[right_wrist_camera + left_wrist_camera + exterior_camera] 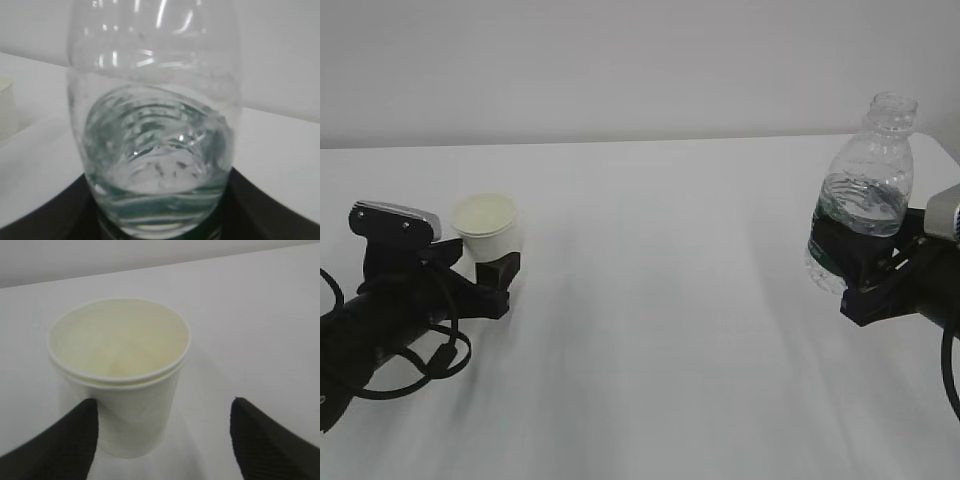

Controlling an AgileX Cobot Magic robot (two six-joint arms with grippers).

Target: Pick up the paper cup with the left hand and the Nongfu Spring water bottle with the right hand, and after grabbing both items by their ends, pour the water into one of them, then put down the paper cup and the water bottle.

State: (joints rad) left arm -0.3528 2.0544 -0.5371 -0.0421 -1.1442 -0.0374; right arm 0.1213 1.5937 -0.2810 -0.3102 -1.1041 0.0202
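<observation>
- Paper cup (117, 375), small, white, tapered, rolled rim, pale cream-yellow inside: stands upright on the white table (650, 330), mouth up, between the fingers of the left hand (492, 265).
- Left hand, black two-finger gripper with a silver-grey box at the wrist: fingers spread wide. In the left wrist view the left fingertip (75, 440) lies against or just beside the cup's lower wall; the other fingertip stands clear of it, table showing between. Contact on the near side cannot be settled.
- Cup base rests on the table; not lifted.
- Right hand (865, 270), black gripper with a silver-grey wrist box: fingers pinch the lower body of the Nongfu Spring water bottle (865, 190), small, clear, ribbed plastic, dark green label band, capless neck.
- Bottle held off the table, leaning slightly, neck uppermost, above the hand.
- Clear water (160, 165) fills the lower part of the bottle.
- Cup and bottle are well apart, at opposite sides of the table.
- Beyond the table: a plain pale wall.
</observation>
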